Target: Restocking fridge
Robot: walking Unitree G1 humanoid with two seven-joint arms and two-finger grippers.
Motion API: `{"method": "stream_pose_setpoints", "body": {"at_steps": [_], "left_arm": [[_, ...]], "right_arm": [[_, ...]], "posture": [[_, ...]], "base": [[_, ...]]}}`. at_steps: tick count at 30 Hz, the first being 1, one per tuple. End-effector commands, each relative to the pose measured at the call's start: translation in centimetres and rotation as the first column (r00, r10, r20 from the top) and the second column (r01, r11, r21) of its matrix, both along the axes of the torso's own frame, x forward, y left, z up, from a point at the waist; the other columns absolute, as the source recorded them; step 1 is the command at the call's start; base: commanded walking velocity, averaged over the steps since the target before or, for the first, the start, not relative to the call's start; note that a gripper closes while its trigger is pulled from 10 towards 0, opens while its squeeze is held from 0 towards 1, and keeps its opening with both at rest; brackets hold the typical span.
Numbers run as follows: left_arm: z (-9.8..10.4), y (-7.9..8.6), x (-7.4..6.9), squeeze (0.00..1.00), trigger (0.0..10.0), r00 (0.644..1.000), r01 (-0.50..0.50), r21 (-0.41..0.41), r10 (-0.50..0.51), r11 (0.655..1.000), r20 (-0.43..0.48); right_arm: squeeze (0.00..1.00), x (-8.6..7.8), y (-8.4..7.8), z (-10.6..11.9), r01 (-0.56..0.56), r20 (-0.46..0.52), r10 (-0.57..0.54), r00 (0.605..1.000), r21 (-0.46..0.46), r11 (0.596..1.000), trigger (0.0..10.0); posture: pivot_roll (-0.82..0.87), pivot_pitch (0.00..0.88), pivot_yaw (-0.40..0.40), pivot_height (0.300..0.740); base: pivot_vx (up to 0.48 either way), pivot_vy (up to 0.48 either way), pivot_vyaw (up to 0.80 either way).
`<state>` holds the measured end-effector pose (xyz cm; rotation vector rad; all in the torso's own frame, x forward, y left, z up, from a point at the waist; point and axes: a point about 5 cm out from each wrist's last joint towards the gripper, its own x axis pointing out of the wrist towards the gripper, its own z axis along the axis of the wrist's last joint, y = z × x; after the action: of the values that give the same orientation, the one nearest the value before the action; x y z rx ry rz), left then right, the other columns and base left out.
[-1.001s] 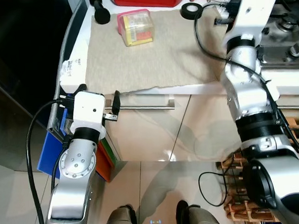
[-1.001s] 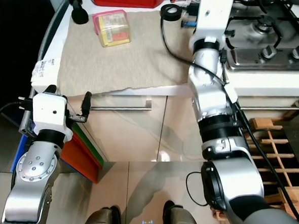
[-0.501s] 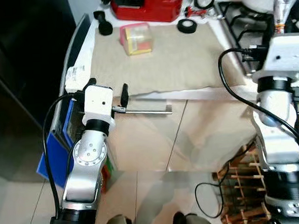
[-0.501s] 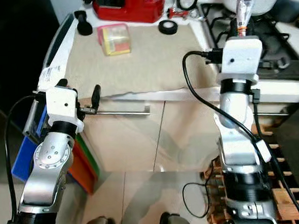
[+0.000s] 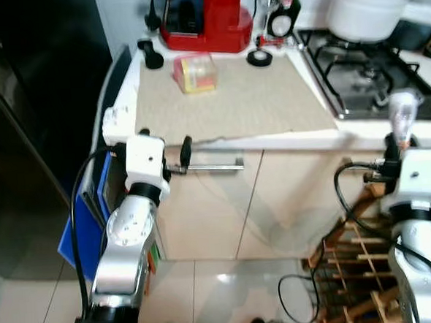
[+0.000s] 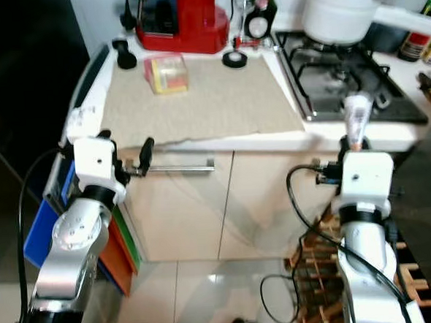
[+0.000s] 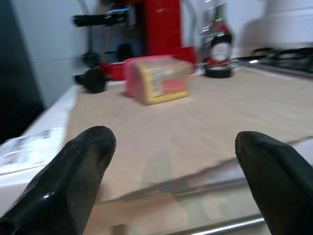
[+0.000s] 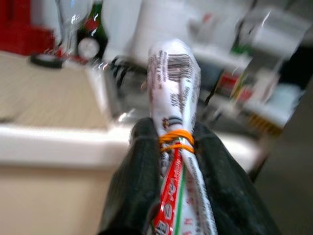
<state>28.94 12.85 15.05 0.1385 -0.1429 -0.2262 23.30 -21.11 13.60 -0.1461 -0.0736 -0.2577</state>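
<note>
While right pincer point(image 6: 355, 140) at lower right clamps wrapped packet point(image 8: 174, 93) upright before stove point(image 5: 356, 72), left pincer point(image 5: 163, 146) at centre left gapes, fingers spread, just below surface point(image 5: 233, 94) edge. Pink-yellow box point(image 5: 195, 72) upper centre on surface.

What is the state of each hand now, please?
Left hand: open, holding nothing, near the counter edge.
Right hand: closed on a wrapped packet bound with orange rubber bands.

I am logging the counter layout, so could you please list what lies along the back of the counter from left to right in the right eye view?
Black knob → red machine → black tape roll → gas hob with the white pot on it.
</note>
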Motion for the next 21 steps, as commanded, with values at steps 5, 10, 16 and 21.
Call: {"method": "stream_pose_setpoints", "body": {"at_steps": [5,10,16,21], "left_arm": [[-2.9,0.0,-0.1,0.0,10.0,0.991,-0.005,-0.055,-0.003,0.998,-0.137],[-4.4,0.2,-0.2,0.0,10.0,0.977,-0.041,-0.122,0.014,0.992,-0.214],[-6.0,1.4,-0.4,0.0,10.0,0.959,-0.093,-0.134,0.053,0.987,-0.277],[-5.9,0.8,-0.2,0.0,10.0,0.966,-0.069,-0.092,0.043,0.993,-0.255]], "right_arm": [[0.03,1.7,1.7,-5.2,-0.023,-0.225,0.101,0.969,0.326,0.945,0.0],[0.03,1.8,2.7,-5.6,-0.078,-0.238,0.158,0.958,0.315,0.946,0.0],[0.02,1.5,2.1,-6.2,-0.072,-0.257,0.164,0.952,0.334,0.94,0.0],[0.02,1.8,1.8,-5.7,-0.067,-0.237,0.148,0.96,0.317,0.946,0.0]], "posture": [[0.13,0.0,-0.018,0.74],[0.13,0.0,-0.015,0.74],[0.12,0.0,-0.012,0.74],[0.11,0.0,-0.01,0.74]], "base": [[0.0,0.0,0.0],[0.0,0.0,0.0],[0.0,0.0,0.0],[0.0,0.0,0.0]]}}
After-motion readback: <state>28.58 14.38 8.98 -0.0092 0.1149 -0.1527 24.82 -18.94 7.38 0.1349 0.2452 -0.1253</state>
